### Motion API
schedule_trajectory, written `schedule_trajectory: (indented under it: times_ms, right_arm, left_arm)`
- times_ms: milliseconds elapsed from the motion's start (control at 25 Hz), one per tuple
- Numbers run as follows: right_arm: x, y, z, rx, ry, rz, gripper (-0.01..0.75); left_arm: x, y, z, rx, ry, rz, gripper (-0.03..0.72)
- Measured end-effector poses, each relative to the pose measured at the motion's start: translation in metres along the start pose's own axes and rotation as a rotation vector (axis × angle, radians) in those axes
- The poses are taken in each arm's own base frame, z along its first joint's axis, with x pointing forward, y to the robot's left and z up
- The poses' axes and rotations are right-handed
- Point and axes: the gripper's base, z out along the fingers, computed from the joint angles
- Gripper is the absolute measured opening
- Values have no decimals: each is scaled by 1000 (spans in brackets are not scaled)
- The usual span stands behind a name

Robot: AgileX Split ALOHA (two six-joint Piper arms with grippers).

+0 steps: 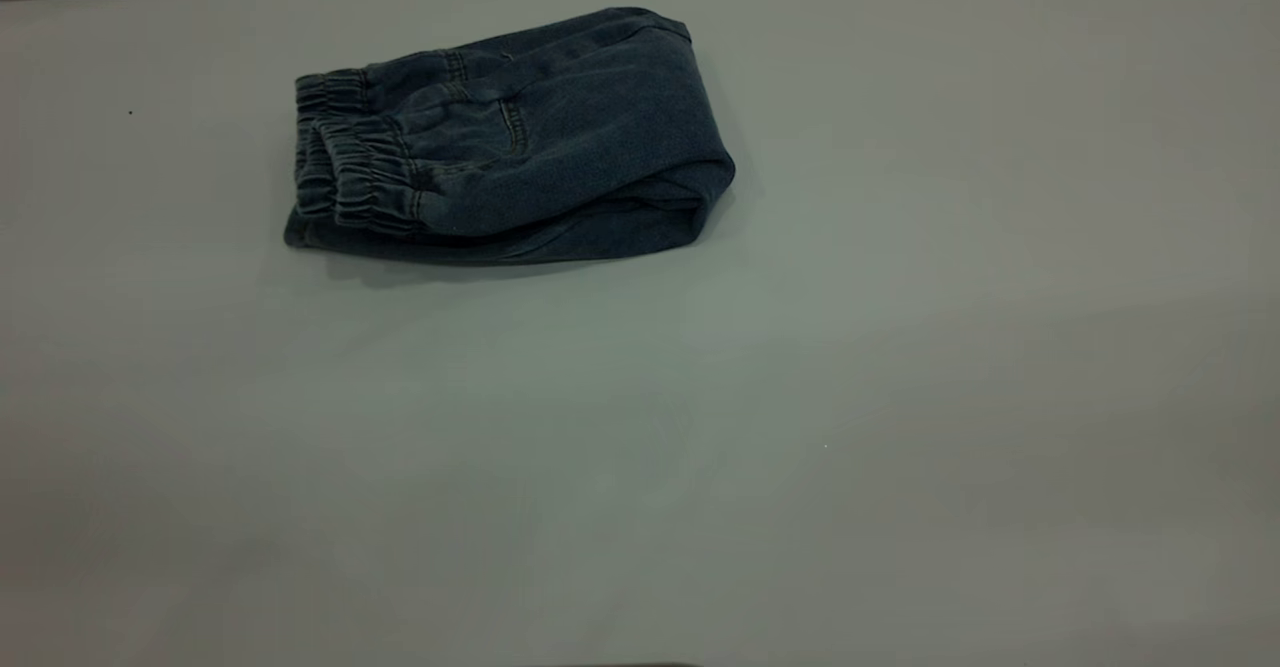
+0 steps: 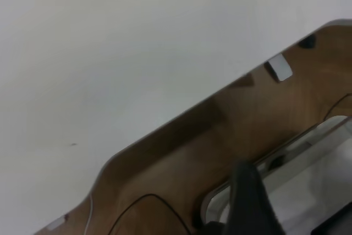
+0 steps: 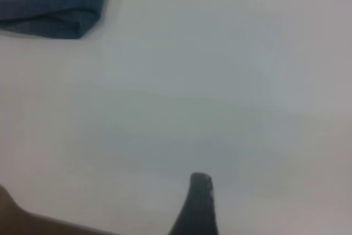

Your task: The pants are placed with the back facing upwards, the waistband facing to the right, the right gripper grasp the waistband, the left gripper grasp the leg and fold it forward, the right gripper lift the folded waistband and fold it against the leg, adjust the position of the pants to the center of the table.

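- Neither gripper was seen in the exterior view; of the left gripper (image 2: pixel 247 202) only one dark finger was caught by its own wrist camera, over the table's (image 1: pixel 900 397) wooden edge, so whether it was released or clenched could not be told.
- Left of centre and toward the far side, the pants (image 1: pixel 510 137) were found already folded into a compact bundle, the elastic waistband (image 1: pixel 350 172) turned to the left.
- Only centring was judged to remain: the bundle would best be gripped low through all layers and slid, not lifted, so the folds are kept.
- Of the right gripper (image 3: pixel 198 205) a single fingertip was shown, well apart from the pants; its state could not be told either.
- No brand, label or writing could be read.
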Motion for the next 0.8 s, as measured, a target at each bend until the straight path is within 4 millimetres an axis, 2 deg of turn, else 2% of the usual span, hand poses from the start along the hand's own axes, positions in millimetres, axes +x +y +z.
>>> schedule_trajectory:
  times_ms: [480, 800]
  right_arm:
    - [0, 0, 0, 1, -4, -1, 578]
    - [-1, 0, 0, 1, -6, -1, 576]
  left_arm:
    - [4, 5, 10, -38, 8, 55, 395]
    - [3, 5, 10, -40, -3, 56, 395]
